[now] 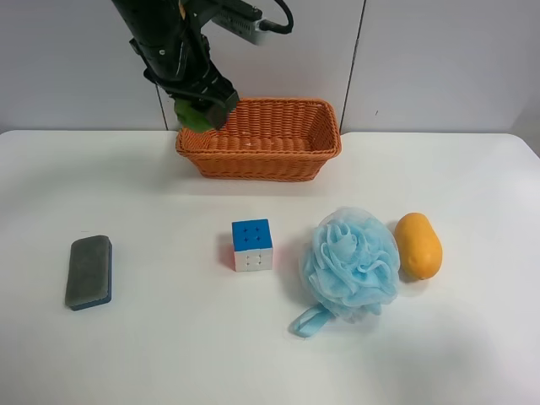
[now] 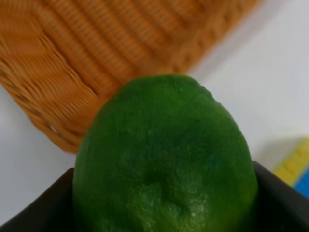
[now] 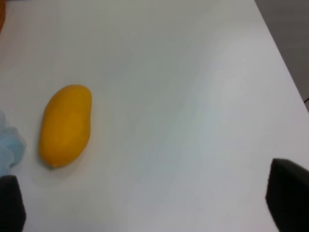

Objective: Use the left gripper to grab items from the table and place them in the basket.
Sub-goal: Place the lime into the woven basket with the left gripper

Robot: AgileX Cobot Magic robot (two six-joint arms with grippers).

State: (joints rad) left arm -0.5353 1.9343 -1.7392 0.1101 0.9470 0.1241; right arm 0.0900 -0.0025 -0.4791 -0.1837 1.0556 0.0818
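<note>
My left gripper (image 1: 202,108) is shut on the green oval fruit (image 2: 164,159) and holds it in the air over the left end of the wicker basket (image 1: 278,156). The fruit (image 1: 193,117) peeks out green below the fingers, and the basket's weave (image 2: 72,63) fills the left wrist view behind it. On the white table (image 1: 169,337) lie the grey-and-blue eraser block (image 1: 89,271), the puzzle cube (image 1: 252,245), the light blue bath pouf (image 1: 351,262) and the orange mango (image 1: 418,245). My right gripper (image 3: 154,203) is open above the table near the mango (image 3: 65,124).
The basket stands at the table's back edge against a grey wall. The pouf's edge (image 3: 9,145) shows beside the mango in the right wrist view. The table's right edge (image 3: 285,58) runs close to the right gripper.
</note>
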